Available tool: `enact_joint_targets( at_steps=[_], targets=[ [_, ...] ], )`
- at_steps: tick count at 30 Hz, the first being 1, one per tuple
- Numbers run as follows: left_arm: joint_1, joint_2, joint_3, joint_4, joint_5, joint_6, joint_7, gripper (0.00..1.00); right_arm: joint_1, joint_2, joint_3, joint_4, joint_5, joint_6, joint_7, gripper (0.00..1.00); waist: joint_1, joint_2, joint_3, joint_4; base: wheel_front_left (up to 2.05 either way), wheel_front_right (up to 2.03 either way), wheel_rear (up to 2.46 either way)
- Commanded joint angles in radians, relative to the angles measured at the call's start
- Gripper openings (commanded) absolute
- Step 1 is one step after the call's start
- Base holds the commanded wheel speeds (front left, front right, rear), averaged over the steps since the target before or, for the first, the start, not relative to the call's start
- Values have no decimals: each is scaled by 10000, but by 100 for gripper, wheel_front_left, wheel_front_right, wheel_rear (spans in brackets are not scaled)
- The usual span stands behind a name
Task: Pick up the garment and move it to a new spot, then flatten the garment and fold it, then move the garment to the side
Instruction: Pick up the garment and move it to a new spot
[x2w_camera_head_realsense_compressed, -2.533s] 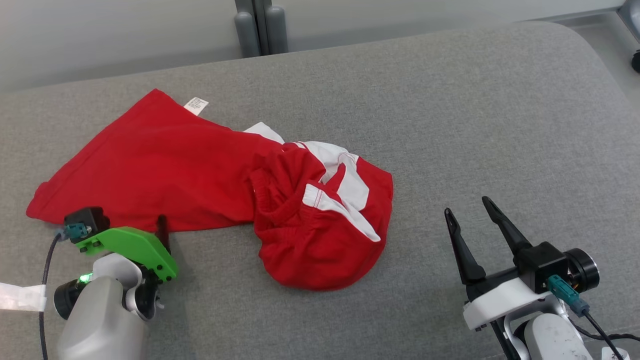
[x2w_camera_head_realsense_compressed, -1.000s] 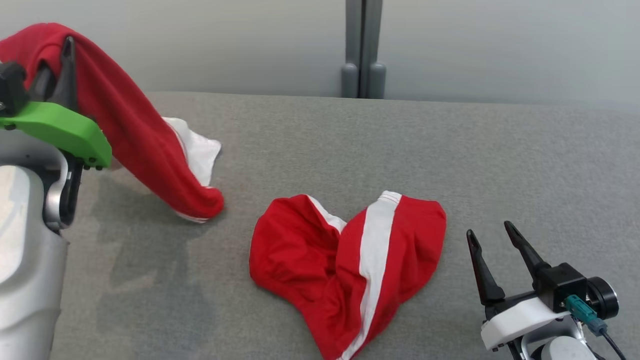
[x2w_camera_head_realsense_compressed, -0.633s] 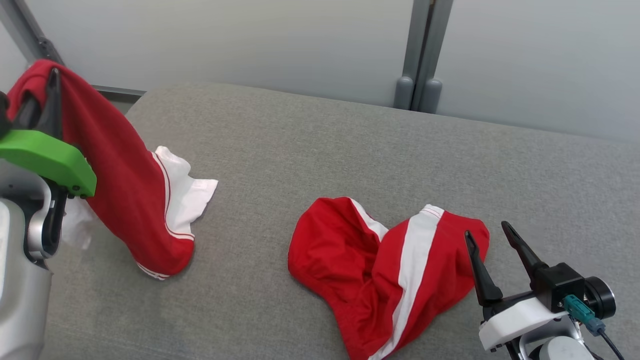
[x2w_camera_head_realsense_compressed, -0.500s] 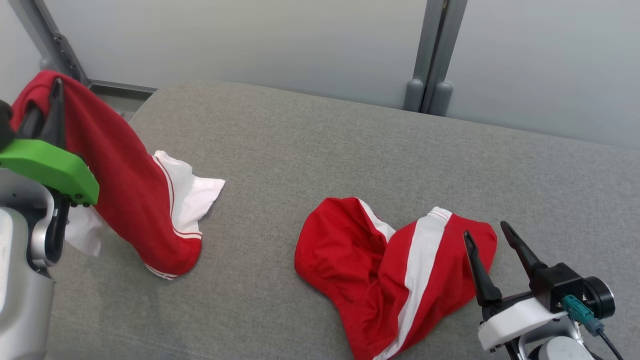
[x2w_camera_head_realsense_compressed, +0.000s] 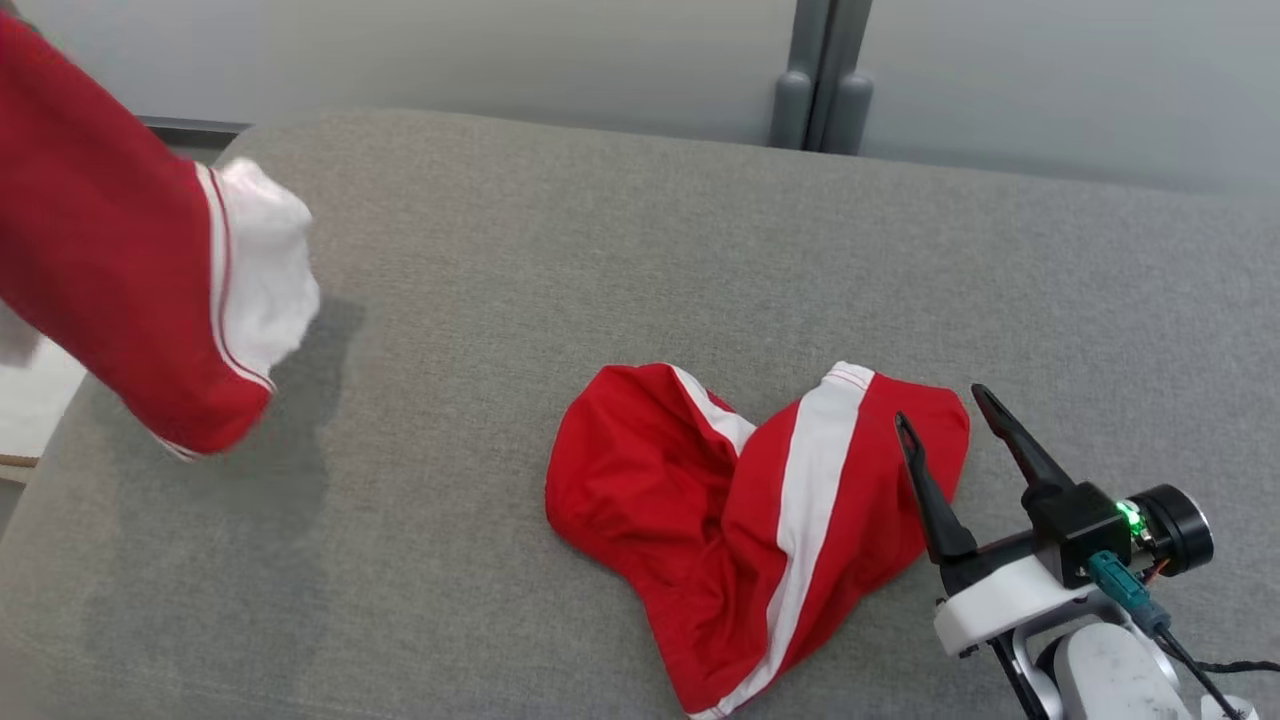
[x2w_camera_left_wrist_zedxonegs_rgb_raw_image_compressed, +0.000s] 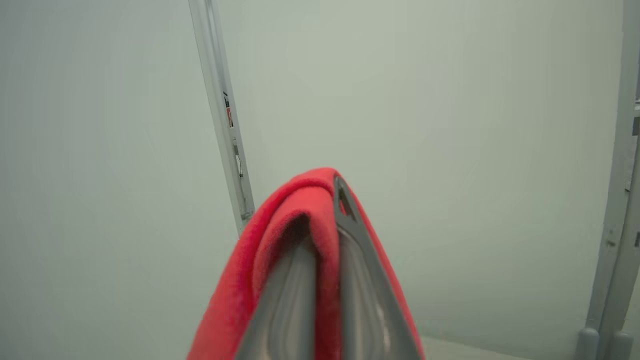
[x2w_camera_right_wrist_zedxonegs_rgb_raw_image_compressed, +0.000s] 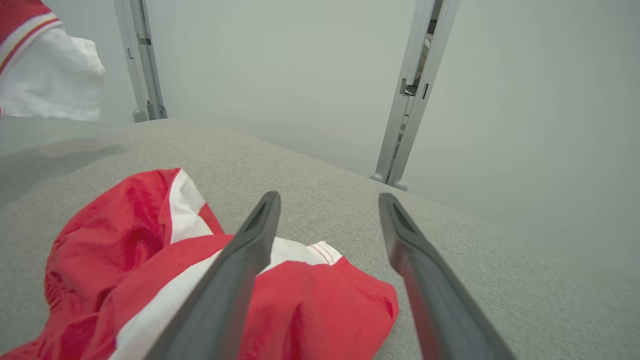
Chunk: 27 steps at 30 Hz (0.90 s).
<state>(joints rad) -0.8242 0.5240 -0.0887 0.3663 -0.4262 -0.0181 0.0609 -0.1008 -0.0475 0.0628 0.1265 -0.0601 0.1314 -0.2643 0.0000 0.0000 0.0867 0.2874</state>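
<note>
So the hanging garment (x2w_camera_head_realsense_compressed: 110, 260) dangles from the left claw (x2w_camera_left_wrist_zedxonegs_rgb_raw_image_compressed: 322, 215), up over the tabletop's (x2w_camera_head_realsense_compressed: 600, 250) left end and clear of it. The other garment (x2w_camera_head_realsense_compressed: 700, 510) lies on the tabletop right of centre, well apart from it, with the right claw (x2w_camera_head_realsense_compressed: 941, 406) just at its right edge. Wall (x2w_camera_head_realsense_compressed: 500, 50) and post (x2w_camera_head_realsense_compressed: 820, 75) sit behind.

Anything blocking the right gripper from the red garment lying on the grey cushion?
Nothing visible. The open right gripper sits right at the edge of the crumpled red white-striped garment on the grey fabric cushion.
</note>
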Motion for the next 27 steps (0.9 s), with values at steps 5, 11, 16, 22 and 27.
enact_joint_targets(
  at_steps=[5, 11, 16, 22, 27],
  targets=[
    [-2035, 534, 218, 1076, 454, 244, -591, 0, -591, -53, 174, -303, -324, -14, -3, 100, 0, 0, 2213, -1816, 0, 0, 0],
    [-3260, 705, 156, 2639, 646, 311, -973, 0, -965, -48, 249, -854, -562, -14, -3, 100, 0, 0, 3551, -2476, 0, 0, 0],
    [-3652, 500, 81, 3852, 613, 328, -1280, 0, -1145, -47, 95, -1227, -767, -14, -3, 100, 0, 0, 4580, -2595, 0, 0, 0],
    [-3569, 143, 225, 5466, 247, 303, -1696, 0, -1258, -45, -79, -1391, -952, -14, -3, 100, 0, 0, 5336, -2510, 0, 0, 0],
    [-3308, -72, 487, 6854, -192, 163, -1819, 0, -1339, -45, -107, -1447, -1028, -14, -3, 100, 0, 0, 5512, -2452, 0, 0, 0]
  ],
)
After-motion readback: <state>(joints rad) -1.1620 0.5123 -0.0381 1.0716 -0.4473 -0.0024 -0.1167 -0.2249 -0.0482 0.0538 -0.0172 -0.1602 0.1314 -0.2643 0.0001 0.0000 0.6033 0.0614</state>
